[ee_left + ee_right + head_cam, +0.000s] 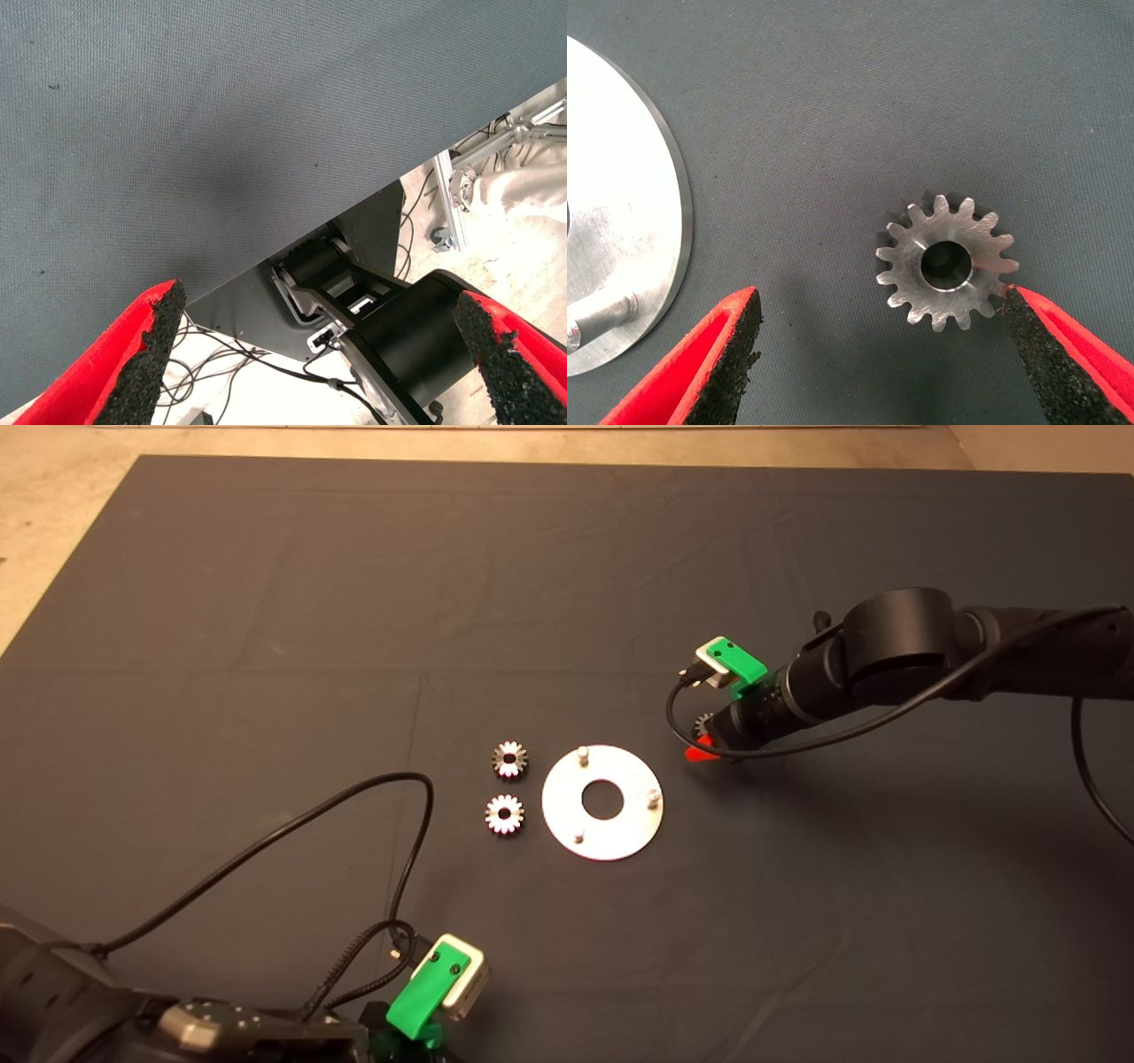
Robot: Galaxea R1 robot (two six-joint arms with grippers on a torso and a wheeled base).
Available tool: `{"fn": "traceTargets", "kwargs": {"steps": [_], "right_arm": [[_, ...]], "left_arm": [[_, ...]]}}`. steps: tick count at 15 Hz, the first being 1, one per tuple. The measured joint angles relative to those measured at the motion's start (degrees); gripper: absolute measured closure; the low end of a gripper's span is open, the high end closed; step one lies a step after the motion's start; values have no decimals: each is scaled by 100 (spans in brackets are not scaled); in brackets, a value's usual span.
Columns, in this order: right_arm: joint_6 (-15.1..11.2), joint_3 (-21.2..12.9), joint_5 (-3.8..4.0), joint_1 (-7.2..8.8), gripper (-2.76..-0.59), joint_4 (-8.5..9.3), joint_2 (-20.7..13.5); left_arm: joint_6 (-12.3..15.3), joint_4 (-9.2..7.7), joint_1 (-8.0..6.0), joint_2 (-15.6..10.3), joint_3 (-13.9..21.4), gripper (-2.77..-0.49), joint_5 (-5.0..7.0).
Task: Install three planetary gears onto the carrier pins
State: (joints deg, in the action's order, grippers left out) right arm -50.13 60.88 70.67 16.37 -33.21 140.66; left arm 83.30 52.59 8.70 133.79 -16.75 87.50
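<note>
The silver disc lies mid-mat with three carrier pins standing bare on it. Two planetary gears lie flat just left of the disc. A third gear lies flat on the mat to the disc's right. My right gripper is open and low over it, the gear between the fingers and close to one pad. In the head view that gripper hides most of this gear. The disc's edge and one pin show in the right wrist view.
My left gripper waits at the mat's near edge, lower left, fingers open; its wrist view shows bare mat and the robot's base. A black cable loops over the mat near the two gears.
</note>
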Motion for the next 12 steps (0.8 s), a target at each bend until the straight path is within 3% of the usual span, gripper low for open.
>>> {"fn": "traceTargets", "kwargs": {"steps": [4,9,12], "right_arm": [[148,44,2,0,-202,0,0],[148,50,171,0,-202,-2,-69],[167,50,161,0,-202,-3,-66]], "left_arm": [[0,0,0,0,0,-218,-2],[0,-2,17,-2,0,-218,-5],[0,9,16,-18,0,-218,-2]]}}
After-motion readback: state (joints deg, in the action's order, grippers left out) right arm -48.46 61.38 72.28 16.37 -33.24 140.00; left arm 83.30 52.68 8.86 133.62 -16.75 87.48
